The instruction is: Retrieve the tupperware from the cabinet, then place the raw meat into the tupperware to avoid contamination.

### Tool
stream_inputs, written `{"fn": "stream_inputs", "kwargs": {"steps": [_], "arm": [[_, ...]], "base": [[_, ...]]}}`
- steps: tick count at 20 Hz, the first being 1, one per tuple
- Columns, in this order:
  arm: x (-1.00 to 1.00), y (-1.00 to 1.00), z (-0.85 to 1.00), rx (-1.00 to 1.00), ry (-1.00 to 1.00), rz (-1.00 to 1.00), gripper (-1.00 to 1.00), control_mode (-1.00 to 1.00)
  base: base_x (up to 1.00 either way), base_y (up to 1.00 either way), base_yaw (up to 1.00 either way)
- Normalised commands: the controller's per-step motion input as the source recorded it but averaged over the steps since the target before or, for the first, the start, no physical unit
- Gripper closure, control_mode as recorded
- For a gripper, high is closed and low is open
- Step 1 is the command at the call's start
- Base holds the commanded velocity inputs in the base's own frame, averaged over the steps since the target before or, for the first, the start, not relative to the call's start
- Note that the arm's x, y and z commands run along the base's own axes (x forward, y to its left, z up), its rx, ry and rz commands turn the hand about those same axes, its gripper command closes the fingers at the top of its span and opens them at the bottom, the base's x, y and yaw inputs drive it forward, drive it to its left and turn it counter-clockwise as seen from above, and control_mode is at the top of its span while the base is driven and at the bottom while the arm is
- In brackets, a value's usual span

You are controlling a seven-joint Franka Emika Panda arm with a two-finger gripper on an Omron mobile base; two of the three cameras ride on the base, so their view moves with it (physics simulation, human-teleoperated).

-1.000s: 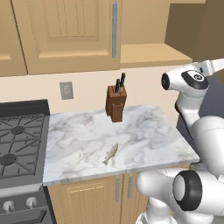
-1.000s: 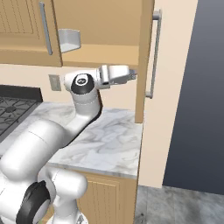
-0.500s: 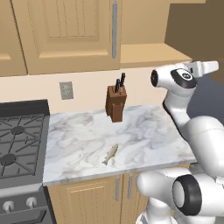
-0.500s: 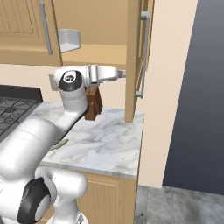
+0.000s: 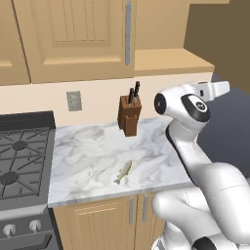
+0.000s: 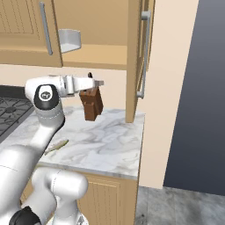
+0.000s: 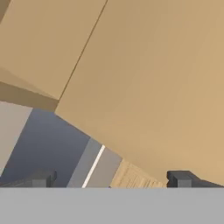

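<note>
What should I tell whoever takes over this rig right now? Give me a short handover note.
Gripper: open, holding nothing, raised above the counter.
Cabinet: right door swung open, left door shut.
Tupperware: on the cabinet shelf, untouched.
Raw meat: lying on the counter in front of the knife block.
Done: cabinet opened.
Left: fetch the tupperware, set it down, put the meat in.

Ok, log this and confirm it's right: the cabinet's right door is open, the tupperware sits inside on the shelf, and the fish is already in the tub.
One error: the fish is not in the tupperware; it lies on the marble counter, as the left base view shows. The cabinet's right door is open, with the tub on the shelf.
</note>
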Motion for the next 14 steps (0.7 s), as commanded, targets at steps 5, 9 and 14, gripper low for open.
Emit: {"fn": "stream_inputs", "kwargs": {"steps": [5,9,14], "arm": [[-0.14,0.66,-0.01,0.1,0.19,0.2,-1.0,-1.0],[-0.26,0.39,-0.19,0.15,0.27,0.21,-1.0,-1.0],[-0.24,0.24,-0.45,0.17,0.3,0.23,-1.0,-1.0]], "base": [[0.0,0.0,0.0],[0.0,0.0,0.0],[0.0,0.0,0.0]]}}
